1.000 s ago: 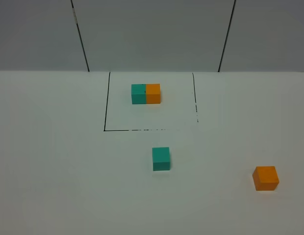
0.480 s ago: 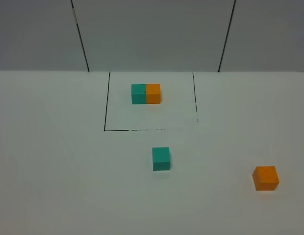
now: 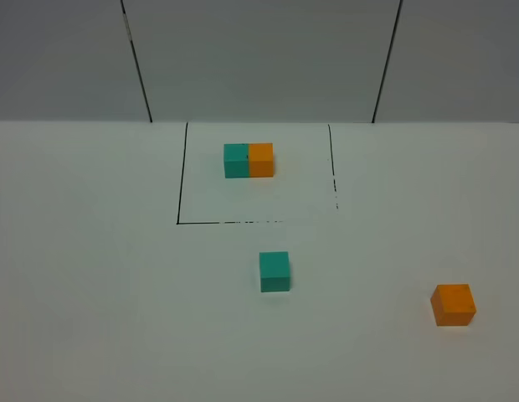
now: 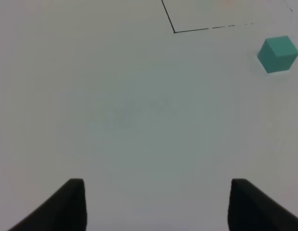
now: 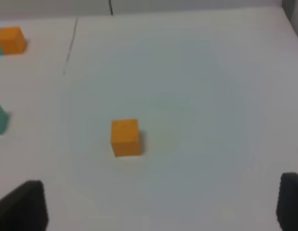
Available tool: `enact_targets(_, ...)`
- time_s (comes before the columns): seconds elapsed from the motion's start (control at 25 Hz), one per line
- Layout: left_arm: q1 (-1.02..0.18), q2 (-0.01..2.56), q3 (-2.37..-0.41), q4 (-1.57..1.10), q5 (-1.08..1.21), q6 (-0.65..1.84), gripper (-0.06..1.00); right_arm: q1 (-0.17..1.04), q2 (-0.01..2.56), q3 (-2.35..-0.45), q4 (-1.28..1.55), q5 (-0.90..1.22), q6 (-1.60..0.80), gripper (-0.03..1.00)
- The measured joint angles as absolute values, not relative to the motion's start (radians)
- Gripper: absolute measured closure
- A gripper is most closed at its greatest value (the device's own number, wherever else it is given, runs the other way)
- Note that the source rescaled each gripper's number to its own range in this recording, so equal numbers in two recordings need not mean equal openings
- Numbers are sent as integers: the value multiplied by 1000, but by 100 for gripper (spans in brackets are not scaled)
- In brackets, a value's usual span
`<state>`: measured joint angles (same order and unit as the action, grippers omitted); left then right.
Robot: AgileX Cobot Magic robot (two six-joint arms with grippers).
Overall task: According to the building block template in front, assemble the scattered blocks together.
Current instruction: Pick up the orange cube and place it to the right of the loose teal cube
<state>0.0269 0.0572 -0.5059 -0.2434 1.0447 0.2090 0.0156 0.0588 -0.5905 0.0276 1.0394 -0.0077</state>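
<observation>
The loose teal cube [image 3: 274, 270] sits mid-frame, just below the outlined square [image 3: 201, 223] holding the template [image 3: 249, 160], and the orange cube [image 3: 454, 304] lies well apart at lower right. The left gripper [image 4: 157, 195] is part shut and the right gripper [image 5: 161, 197] gapes wide, both empty. To my eye an off-centre close could knock a cube askew, or the pair could end up joined in the wrong order.

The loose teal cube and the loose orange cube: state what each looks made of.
Small loose teal cube: probably plastic or painted wood; matte, evenly coloured faces, no glare, no grain visible. Small loose orange cube: same matte, uniform look, likely the same material; the pictures cannot settle which.
</observation>
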Motion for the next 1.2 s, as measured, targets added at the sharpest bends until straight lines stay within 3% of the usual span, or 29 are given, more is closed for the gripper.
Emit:
enact_targets(0.04, 27, 57, -506, -243, 1045, 209, 60, 16, 108, -621, 69, 1035, -27, -3)
enact_targets(0.4, 27, 57, -506, -243, 1045, 208, 60, 16, 704, -808, 190, 952, -234, -3)
enact_targets(0.8, 27, 57, -506, -243, 1045, 208, 60, 16, 1287, -845, 191, 721, -255, -3)
enact_targets(1.2, 27, 57, -506, -244, 1045, 208, 60, 99, 1568, -845, 217, 575, -237, -3)
